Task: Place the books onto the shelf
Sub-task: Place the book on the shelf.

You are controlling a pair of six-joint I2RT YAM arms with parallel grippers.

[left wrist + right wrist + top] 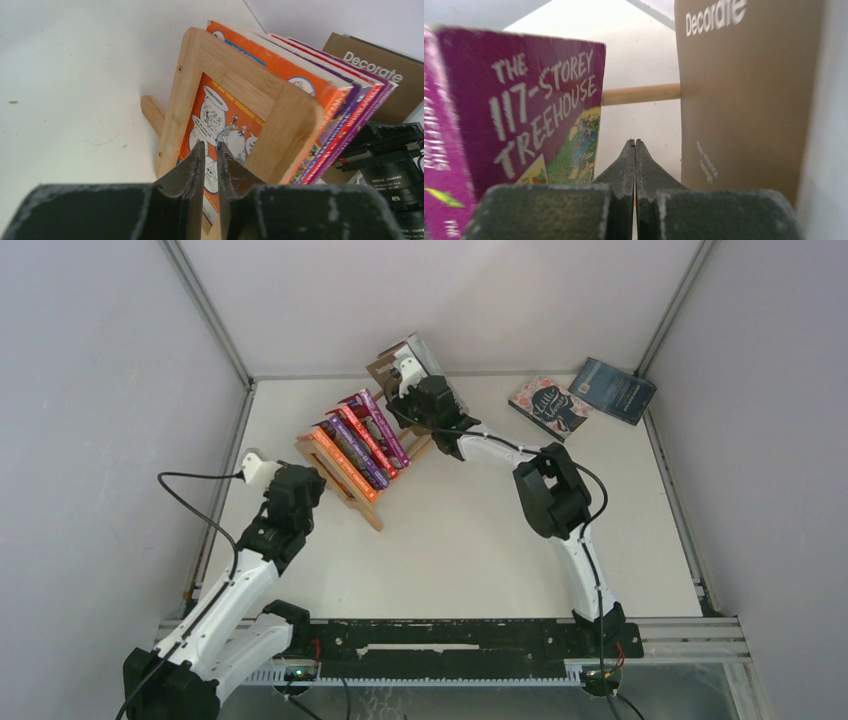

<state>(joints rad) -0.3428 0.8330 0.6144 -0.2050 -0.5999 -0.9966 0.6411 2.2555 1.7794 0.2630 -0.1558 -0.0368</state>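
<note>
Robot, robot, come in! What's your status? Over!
Left gripper barely open at shelf end. Right gripper shut, empty, between purple book and brown book. Flowery book and blue book lie unshelved. Nothing blocking.

Light wooden shelf (235, 75) — a small rack with an open frame end and round rails — stands at an angle left of table centre. It holds a leaning row of paperbacks: an orange book (345, 468) against the near frame end, then a purple book (352, 450), a red book (366, 440) and a magenta book (544, 110) titled "The 117-Storey Treehouse". A thick brown book (744, 100) lettered "Decorate" stands upright at the rack's far end, a gap away from the row. An illustrated book (548, 407) and a dark blue book (613, 390) lie flat, just beside each other, near the far right corner — well apart from the shelf.
</note>
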